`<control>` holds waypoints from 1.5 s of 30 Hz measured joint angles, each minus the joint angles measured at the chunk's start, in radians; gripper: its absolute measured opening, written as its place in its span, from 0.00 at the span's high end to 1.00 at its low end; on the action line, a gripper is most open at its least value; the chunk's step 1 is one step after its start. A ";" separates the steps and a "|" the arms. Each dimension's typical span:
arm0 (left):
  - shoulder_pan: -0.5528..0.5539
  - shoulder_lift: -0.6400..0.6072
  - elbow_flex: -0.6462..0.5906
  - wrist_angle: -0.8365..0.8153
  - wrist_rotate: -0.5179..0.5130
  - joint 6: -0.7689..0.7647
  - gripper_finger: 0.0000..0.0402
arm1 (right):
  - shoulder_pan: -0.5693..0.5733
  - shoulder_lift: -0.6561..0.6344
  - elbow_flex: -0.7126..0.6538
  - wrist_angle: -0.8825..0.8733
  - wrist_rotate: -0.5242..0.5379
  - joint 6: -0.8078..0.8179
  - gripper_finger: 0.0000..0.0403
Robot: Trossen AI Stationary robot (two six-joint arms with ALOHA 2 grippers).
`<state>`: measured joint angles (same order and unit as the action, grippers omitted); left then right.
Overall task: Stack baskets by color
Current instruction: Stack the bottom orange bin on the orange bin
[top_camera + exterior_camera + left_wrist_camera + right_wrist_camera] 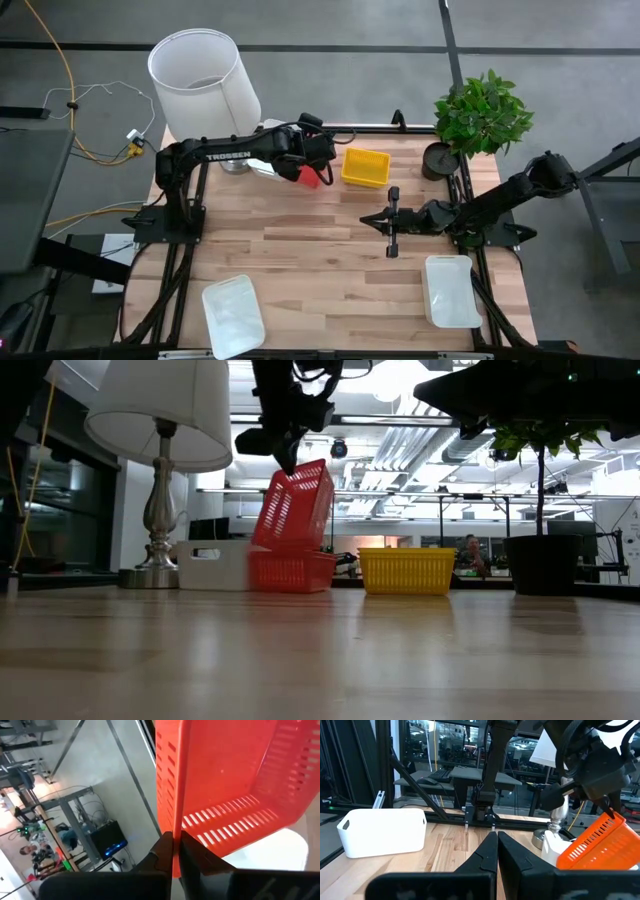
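Baskets of slotted plastic sit across the table. In the low view a red basket (296, 506) hangs tilted, upper centre of the frame, its lower edge touching a second red basket (291, 570) that rests flat beneath it. The left gripper (175, 851) is pinched on the tilted basket's rim, the thin red wall caught between its fingers. Just left of the flat red one stands a white basket (214, 565), beside the base of the table lamp (160, 480). A yellow basket (365, 167) sits upper centre in the high view, near the red ones but apart from them. Two more white baskets lie along the lower edge there, one lower left (233, 314) and one lower right (451, 290). The right gripper (388, 221) hovers above mid-table, fingers pressed together on nothing. A potted plant (480, 118) stands upper right.
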<state>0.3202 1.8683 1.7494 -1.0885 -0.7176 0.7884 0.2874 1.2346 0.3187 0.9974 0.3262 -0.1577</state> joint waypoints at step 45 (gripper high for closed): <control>0.010 0.037 -0.002 -0.015 -0.012 -0.007 1.00 | 0.000 0.000 0.000 -0.002 0.000 0.004 1.00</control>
<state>0.3298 1.9057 1.7473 -1.1033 -0.7298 0.7813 0.2874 1.2346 0.3187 0.9949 0.3264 -0.1539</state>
